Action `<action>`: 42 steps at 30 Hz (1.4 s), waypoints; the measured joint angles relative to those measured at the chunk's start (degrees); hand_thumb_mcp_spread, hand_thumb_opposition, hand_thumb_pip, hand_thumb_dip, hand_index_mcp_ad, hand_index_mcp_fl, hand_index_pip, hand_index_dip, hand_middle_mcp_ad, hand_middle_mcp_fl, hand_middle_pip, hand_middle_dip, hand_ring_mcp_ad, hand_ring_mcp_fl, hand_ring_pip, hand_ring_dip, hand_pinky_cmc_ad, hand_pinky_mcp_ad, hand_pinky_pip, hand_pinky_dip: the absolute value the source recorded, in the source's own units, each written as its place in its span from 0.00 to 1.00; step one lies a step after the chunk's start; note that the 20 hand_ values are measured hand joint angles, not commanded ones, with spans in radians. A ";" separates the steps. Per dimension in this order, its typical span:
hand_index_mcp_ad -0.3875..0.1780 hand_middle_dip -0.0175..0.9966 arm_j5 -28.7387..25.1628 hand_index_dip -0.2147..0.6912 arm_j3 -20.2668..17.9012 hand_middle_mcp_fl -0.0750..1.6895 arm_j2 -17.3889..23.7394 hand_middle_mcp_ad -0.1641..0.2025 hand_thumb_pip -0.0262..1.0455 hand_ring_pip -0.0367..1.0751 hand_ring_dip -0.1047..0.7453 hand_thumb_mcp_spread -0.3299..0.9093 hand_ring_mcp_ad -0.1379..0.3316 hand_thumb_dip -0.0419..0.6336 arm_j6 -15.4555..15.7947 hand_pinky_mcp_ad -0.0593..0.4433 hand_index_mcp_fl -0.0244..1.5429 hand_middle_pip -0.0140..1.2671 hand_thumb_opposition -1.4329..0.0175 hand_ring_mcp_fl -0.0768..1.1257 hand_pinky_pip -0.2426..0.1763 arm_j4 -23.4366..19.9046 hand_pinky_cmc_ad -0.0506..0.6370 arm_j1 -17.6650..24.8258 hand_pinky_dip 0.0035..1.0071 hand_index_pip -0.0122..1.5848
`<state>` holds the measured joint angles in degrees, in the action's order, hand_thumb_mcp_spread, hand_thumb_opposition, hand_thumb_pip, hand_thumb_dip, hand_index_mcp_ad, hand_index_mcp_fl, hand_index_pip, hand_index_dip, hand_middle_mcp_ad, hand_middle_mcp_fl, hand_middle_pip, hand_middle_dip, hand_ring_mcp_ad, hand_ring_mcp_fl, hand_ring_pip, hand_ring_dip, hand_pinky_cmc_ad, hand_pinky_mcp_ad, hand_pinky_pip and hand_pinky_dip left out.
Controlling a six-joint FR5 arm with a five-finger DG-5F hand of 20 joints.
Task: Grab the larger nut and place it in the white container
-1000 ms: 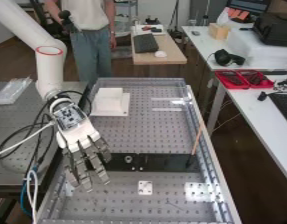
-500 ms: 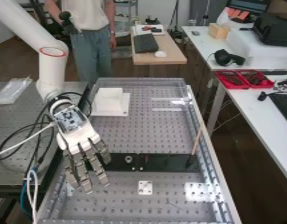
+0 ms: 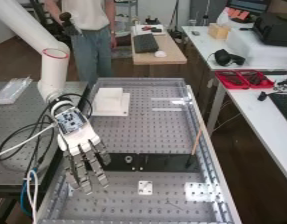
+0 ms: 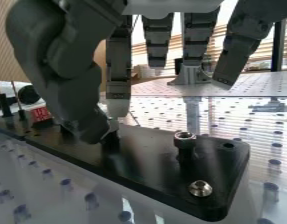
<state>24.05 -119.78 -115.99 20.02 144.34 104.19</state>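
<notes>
Edging slightly toward the near end of the table (image 3: 114,206), the hand (image 3: 79,136) hangs beside the black plate (image 4: 134,162), fingers extended, thumb and index finger pinching a nut. It appears to be the larger nut (image 4: 186,142), standing upright on that plate. The pinch seems under way; next comes lifting the nut off its peg, with the white container (image 3: 110,103) waiting beyond.

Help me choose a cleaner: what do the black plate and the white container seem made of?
Black plate: coated metal or hard plastic, satin, judging by its soft reflections. White container: probably plastic, matte, given its even, glare-free surface.
</notes>
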 joint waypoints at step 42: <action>0.51 0.26 0.65 0.41 -0.25 0.04 -0.67 0.68 0.72 0.16 0.29 0.54 0.67 0.44 2.83 0.74 0.13 0.10 0.37 0.07 0.28 -3.55 0.61 -0.98 0.70 0.98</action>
<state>24.70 -120.02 -116.66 22.85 140.79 103.22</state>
